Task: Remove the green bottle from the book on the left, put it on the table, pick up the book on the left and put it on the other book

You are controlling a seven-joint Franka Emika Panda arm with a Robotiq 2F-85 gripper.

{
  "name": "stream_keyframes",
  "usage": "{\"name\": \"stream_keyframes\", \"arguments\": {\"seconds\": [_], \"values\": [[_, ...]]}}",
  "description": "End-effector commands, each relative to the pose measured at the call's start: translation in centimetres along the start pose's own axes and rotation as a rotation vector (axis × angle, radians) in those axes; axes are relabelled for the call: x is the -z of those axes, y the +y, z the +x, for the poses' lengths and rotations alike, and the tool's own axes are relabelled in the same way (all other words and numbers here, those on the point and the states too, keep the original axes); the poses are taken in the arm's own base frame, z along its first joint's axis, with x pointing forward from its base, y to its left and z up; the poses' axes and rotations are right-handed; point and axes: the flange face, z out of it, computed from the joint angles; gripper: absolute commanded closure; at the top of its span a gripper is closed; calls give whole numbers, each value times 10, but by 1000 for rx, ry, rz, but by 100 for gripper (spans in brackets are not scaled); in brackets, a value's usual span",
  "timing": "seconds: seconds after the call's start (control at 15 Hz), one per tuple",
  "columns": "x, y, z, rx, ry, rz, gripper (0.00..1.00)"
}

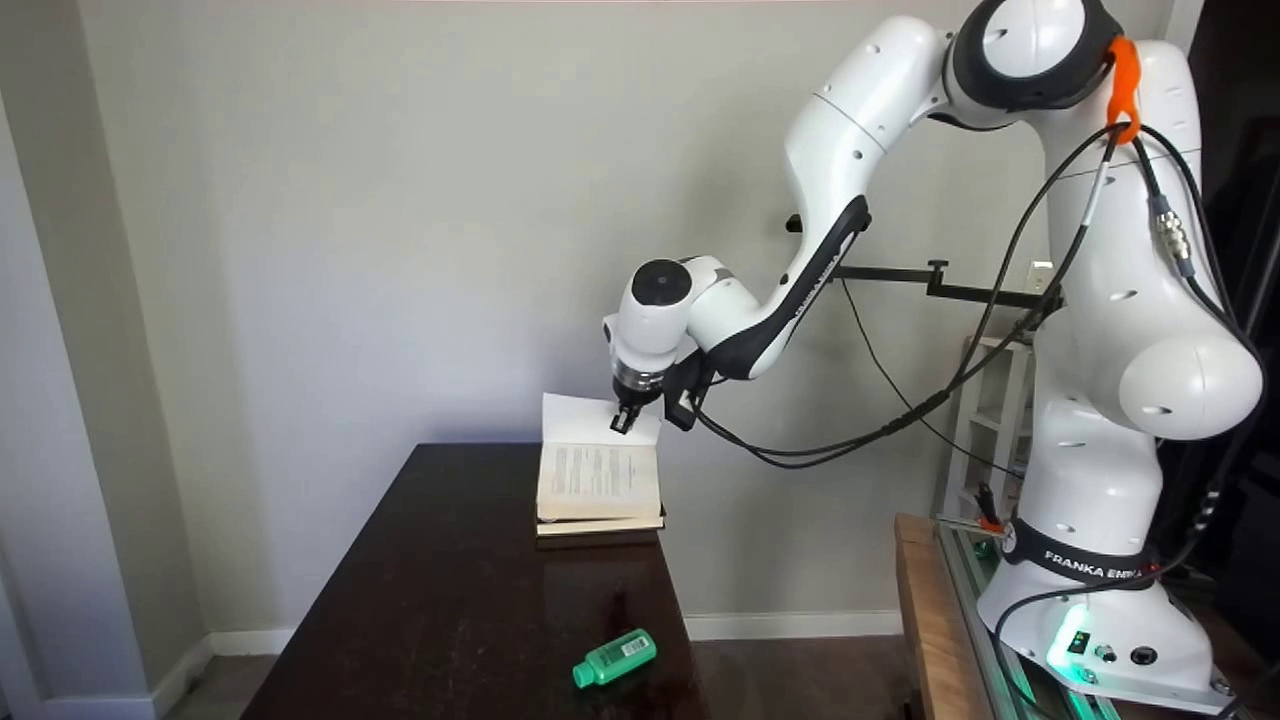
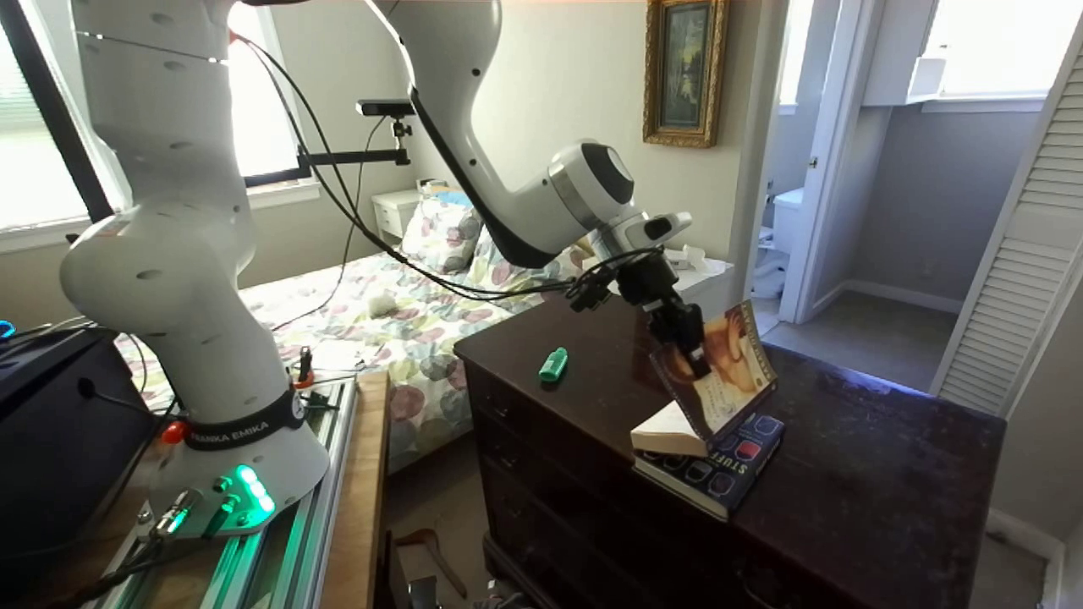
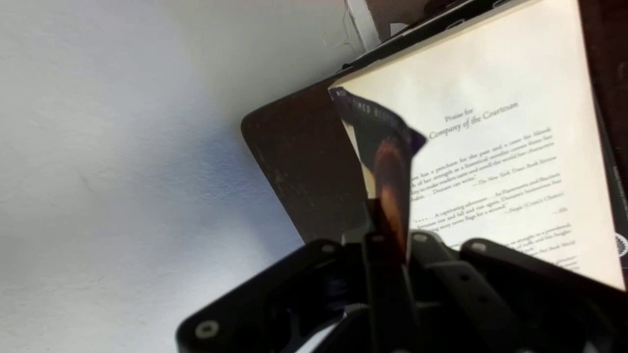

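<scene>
The book on the left [image 1: 603, 480] lies on the other book [image 2: 753, 448], whose dark cover has coloured patterns. Its raised front cover [image 2: 734, 359] bends up from the cream pages [image 3: 495, 162]. My gripper [image 2: 699, 359] is shut on that cover, which passes between its fingers in the wrist view; the page block stays down on the other book. In an exterior view the gripper [image 1: 622, 420] shows against the pale inside of the cover. On its side on the table [image 1: 450, 590] lies the green bottle [image 1: 615, 658], apart from both books.
A wall [image 1: 400, 250] rises close behind the table's far end in an exterior view. Black cables [image 2: 508, 296] hang in a loop from the arm. Beyond the table stands a bed [image 2: 381, 330], and the robot's base sits on a wooden bench [image 1: 935, 610].
</scene>
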Motion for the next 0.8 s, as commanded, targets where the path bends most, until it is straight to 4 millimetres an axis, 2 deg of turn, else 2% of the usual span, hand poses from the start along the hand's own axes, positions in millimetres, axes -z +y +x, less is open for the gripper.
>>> {"name": "stream_keyframes", "arguments": {"seconds": [0.0,0.33,0.73], "values": [[-3,-15,9,-1,27,-19,100],[-8,-23,9,21,24,-26,100],[-20,-2,7,11,7,-81,100]]}}
